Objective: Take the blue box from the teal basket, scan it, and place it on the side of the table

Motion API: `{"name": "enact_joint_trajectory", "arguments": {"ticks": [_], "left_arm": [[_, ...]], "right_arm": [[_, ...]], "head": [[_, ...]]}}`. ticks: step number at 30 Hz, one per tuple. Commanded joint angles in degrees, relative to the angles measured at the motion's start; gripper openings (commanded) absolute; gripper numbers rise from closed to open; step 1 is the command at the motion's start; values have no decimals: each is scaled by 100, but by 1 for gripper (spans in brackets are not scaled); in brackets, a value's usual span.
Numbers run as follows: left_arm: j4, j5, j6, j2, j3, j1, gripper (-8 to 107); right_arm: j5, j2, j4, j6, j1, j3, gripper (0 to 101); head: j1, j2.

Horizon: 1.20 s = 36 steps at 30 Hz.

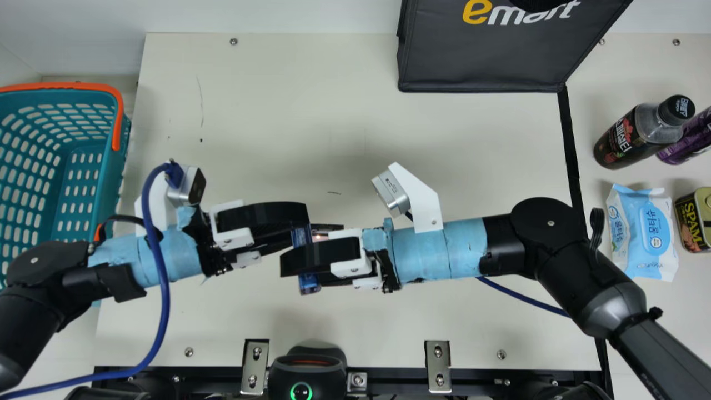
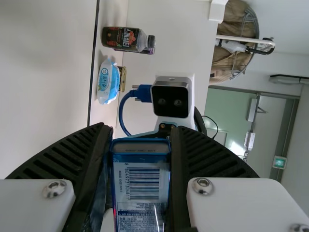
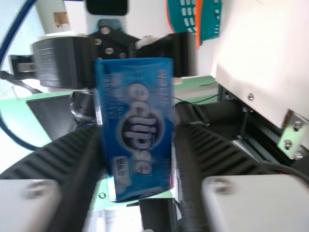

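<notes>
Blue box point(image 1: 309, 284) partly hidden in the main view: the jaws of both grippers cover its middle, leaving a narrow edge in sight. It is held up over the middle of the desk point(image 1: 344, 122). Left gripper point(image 1: 300, 229): jaws closed in on the box, one on each side. Right gripper point(image 1: 300, 250): likewise, jaws clamped on the same box. Right jaws blurred in their own wrist view.

Main view, cut off: teal basket point(image 1: 113, 178) at the left edge, black bag point(image 1: 477, 61) at the top, scanner point(image 1: 307, 369) at the bottom with a green ring lit, purple bottle point(image 1: 687, 143) and can point(image 1: 701, 219) at the right. Purple bottle also partly behind the dark bottle point(image 1: 626, 139).

Left wrist view gives the barcode point(image 2: 144, 183) on one side of the box; right wrist view gives a broad blue face with large lettering. Left wrist view adds a beige sack-like thing point(image 2: 234, 53), hard to make out.

Count: one box, two grippers on it, one basket, one bag, one scanner. At the desk's right side, two bottles, one wipes pack point(image 1: 641, 233), one can.
</notes>
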Motion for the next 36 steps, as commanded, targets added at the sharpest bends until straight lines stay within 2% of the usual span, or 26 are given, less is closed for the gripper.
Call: {"name": "enact_joint_trajectory", "arguments": {"ticks": [1,4,5,24,34,36], "left_arm": [[0,0,0,0,0,0,-8],[0,0,0,0,0,0,-8],[0,0,0,0,0,0,-8],[-10,0,0,0,0,0,55],[-10,33,0,0,0,0,89],[-10,33,0,0,0,0,90]], "right_arm": [[0,0,0,0,0,0,22],[5,0,6,0,0,0,1],[5,0,13,0,0,0,0],[-17,0,-9,0,0,0,0],[-144,17,-65,0,0,0,0],[-149,17,-65,0,0,0,0]], "head": [[-166,0],[-166,0],[-166,0],[-166,0],[-166,0],[-166,0]]}}
